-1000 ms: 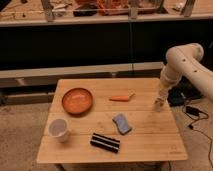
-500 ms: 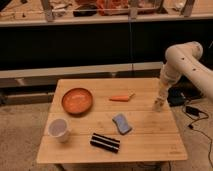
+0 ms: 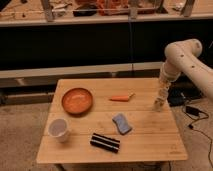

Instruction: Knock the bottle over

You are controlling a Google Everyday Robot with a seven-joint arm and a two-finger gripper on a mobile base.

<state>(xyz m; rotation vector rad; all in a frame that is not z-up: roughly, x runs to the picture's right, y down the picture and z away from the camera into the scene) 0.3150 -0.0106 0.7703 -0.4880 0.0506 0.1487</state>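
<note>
Camera view looks down on a pale wooden slatted table, with the white arm bending in from the right, its rounded elbow high and its forearm dropping steeply toward the table's right edge. The gripper hangs nearly vertical at the end of that forearm, right above the bottle. It is spread, but whether it touches the bottle cannot be told. The bottle is small, slim and pale, and stands upright near the right rim of the table, right of a tapered orange carrot-shaped piece. A round, shallow terracotta-coloured bowl sits toward the left. A white cup stands at the front left, and a soft-looking blue sponge lies at mid-table. A flat black pack with pale stripes lies near the front edge. Compared with half a second ago, the arm holds almost the same pose, and the bottle and the other items have not shifted.
</note>
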